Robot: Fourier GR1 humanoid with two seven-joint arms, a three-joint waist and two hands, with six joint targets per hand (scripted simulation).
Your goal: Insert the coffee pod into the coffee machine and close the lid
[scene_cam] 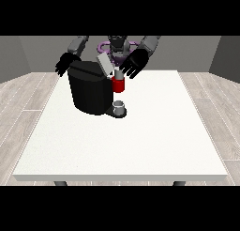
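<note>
Coffee machine [89, 91]: black, rounded, matte body on a white, faintly speckled tabletop [140, 141]; grey flat lid [104, 63] tilted up. Red cylindrical part [119, 85] at its front, above a small grey cup [119, 106] on the base. Coffee pod: cannot be told apart. Hand at the view's right [134, 64]: fingers spread, empty, just beside the lid. Hand at the view's left [66, 63]: fingers relaxed, holding nothing, behind the machine.

Both hands [135, 62] [65, 64] raised, fingers spread — relaxed

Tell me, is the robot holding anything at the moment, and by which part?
Nothing is held. Both hands, at the view's right and left, are open on either side of the coffee machine's top.
</note>
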